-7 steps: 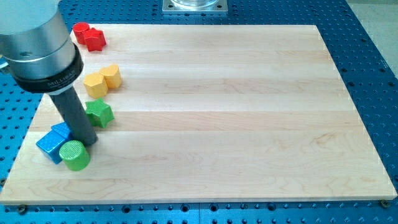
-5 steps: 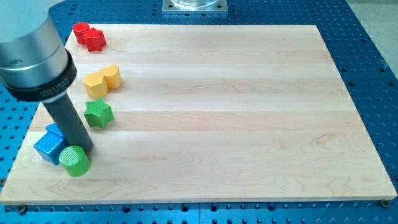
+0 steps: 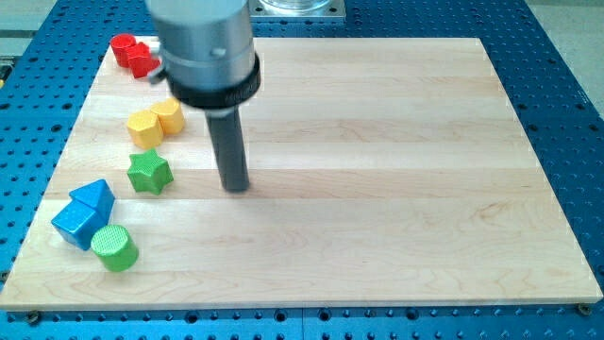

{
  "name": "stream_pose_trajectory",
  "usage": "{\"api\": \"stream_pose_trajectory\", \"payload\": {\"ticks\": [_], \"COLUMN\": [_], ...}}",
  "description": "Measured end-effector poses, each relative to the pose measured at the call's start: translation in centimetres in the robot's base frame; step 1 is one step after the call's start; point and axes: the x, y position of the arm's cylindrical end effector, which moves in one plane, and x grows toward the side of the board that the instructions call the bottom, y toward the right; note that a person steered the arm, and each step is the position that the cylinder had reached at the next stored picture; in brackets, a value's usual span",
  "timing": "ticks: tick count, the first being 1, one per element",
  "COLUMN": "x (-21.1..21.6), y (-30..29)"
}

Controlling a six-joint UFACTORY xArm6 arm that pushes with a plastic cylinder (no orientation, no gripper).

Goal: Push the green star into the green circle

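Note:
The green star [image 3: 149, 174] lies on the wooden board [image 3: 377, 170] at the view's left. The green circle [image 3: 114, 248], a short cylinder, stands below and slightly left of it, near the board's bottom left corner, apart from the star. My tip [image 3: 235, 188] rests on the board to the right of the green star, with a clear gap between them. It touches no block.
Two blue blocks [image 3: 83, 214], a cube and a triangular one, sit touching the green circle's upper left. Two yellow blocks [image 3: 155, 121] lie above the star. Two red blocks [image 3: 133, 54] lie at the board's top left corner.
My tip has moved from between the blue blocks and the green circle up and to the right, past the green star. The blocks have barely shifted.

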Motion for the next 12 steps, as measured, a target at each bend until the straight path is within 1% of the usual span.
{"api": "stream_pose_trajectory", "payload": {"ticks": [1,3,4,6,7,9,10,11,12], "x": [-3.9,-3.2,-1.9,5.3,5.1,0.2,0.3,1.6,2.0], "y": [-0.5,-7.3,-8.2,-8.2,-8.1,-5.6,-6.9,-8.8,-9.2]}}
